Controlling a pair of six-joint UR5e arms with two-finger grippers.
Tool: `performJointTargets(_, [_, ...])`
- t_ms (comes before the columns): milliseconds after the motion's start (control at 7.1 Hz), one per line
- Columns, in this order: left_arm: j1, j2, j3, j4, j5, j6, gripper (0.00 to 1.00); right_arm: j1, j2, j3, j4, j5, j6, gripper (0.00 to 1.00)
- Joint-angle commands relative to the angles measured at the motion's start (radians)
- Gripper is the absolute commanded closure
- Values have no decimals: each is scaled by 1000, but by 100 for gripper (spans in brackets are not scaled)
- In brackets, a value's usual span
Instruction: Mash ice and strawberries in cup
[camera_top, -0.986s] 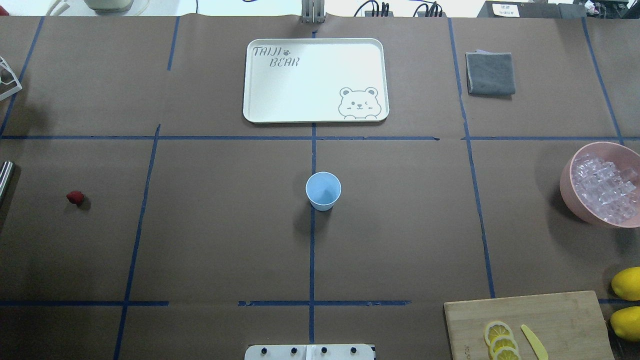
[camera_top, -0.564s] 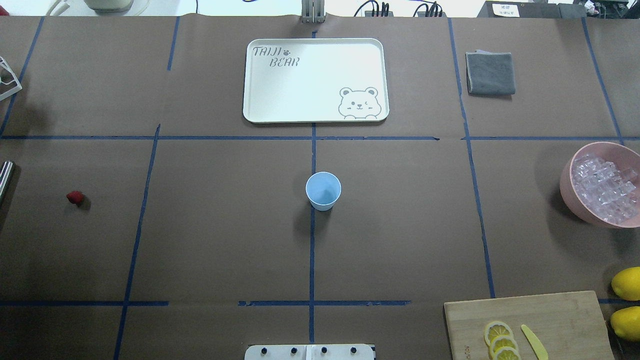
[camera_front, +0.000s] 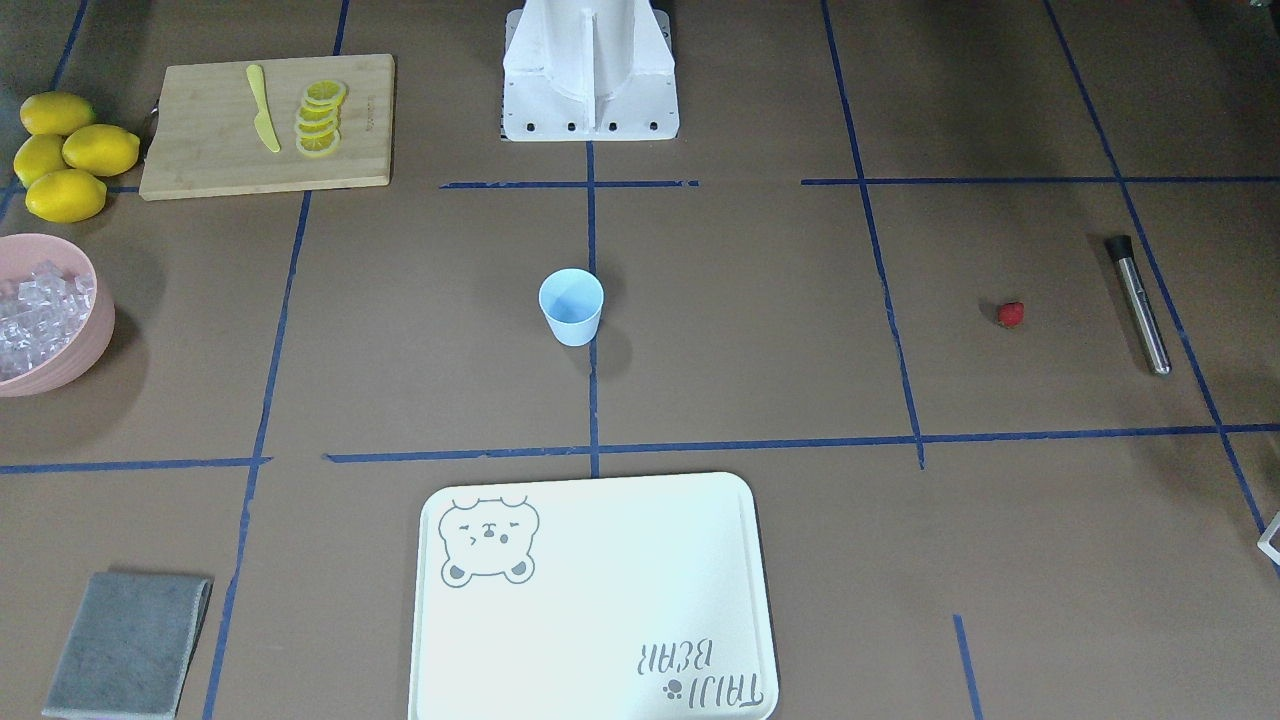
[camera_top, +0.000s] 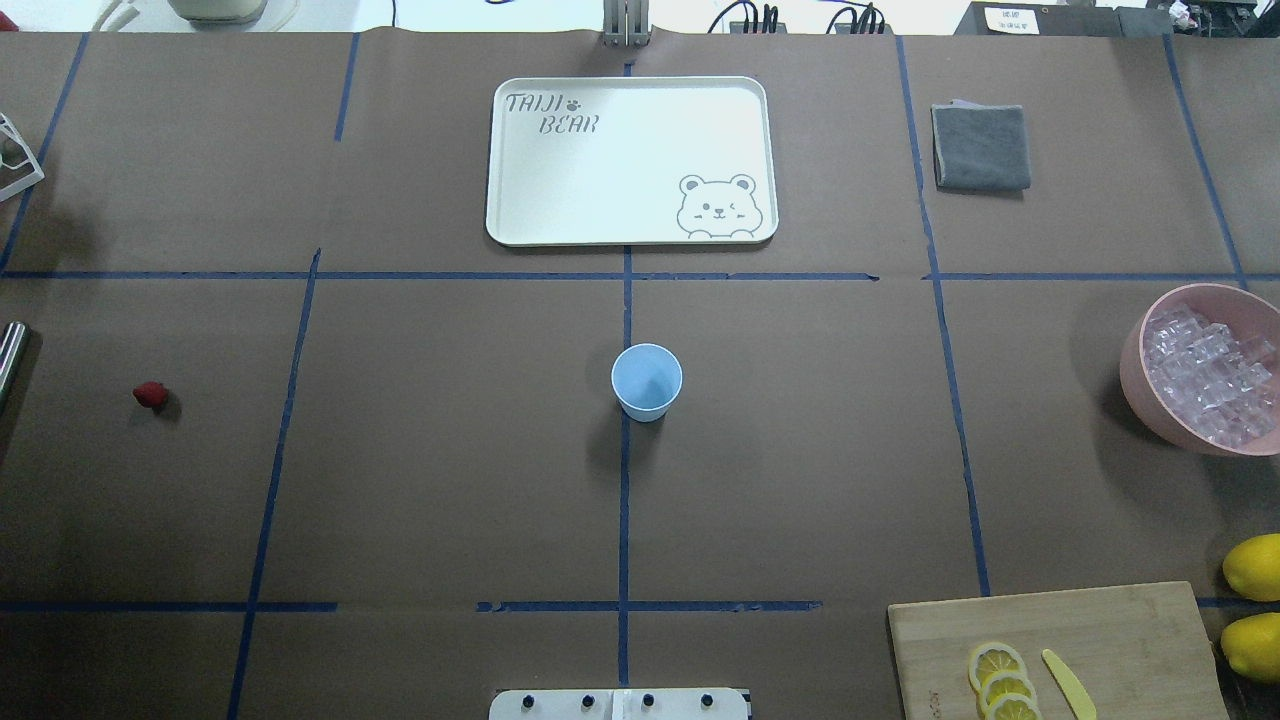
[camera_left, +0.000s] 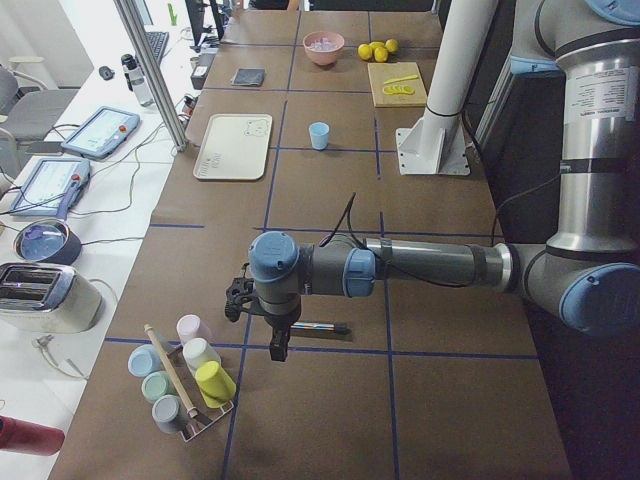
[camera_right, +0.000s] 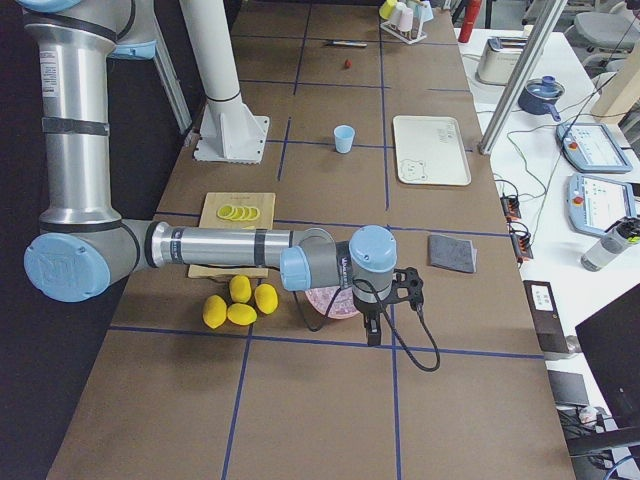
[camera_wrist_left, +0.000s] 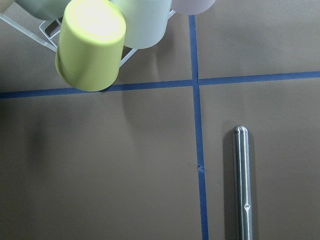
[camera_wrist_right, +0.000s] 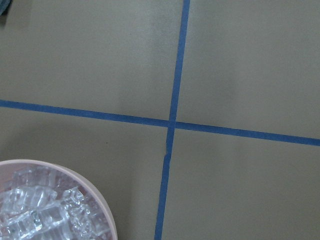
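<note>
— What do I have in front of me, biggest first?
— You have the brown desk, gridded with blue tape. The left arm reaches out over its left end, beside a rack of coloured cups. The right arm reaches over the right end.
— And the jaws?
— You cannot tell from these views. The left jaws hang pointing down above a metal rod, and the left wrist camera shows you only that rod and the rack. The right jaws hang just beside the pink bowl, and the right wrist camera shows you the bowl, its ice and the tape. Whether either pair is released or clenched, I cannot say.
— What comes next?
— On the side far from the robot, in the middle, you see a white bear tray. Near the robot on its right lies a wooden cutting board with lemon slices and a yellow knife on it. Whole lemons sit just beside the board. A folded grey cloth lies at the far right.
— And the task's things?
— The cup stands upright at the desk's centre, on the middle tape line, well apart from both arms. The strawberry lies on the desk far to the robot's left, near the rod. The ice is heaped in the pink bowl at the right edge.
</note>
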Motion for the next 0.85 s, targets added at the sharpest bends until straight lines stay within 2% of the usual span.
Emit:
performJointTargets(0, [-1, 2, -10, -1, 0, -2, 0, -59, -13, 12, 23, -5, 0, 2])
performJointTargets(141, [-1, 0, -8, -1, 0, -2, 0, -98, -15, 62, 14, 0, 15, 2])
performJointTargets(423, [-1, 0, -8, -1, 0, -2, 0, -176, -38, 162, 14, 0, 179, 1])
performJointTargets(564, [-1, 0, -8, -1, 0, -2, 0, -201, -47, 163, 19, 0, 183, 2])
performJointTargets(704, [-1, 0, -8, -1, 0, -2, 0, -219, -51, 163, 22, 0, 172, 7])
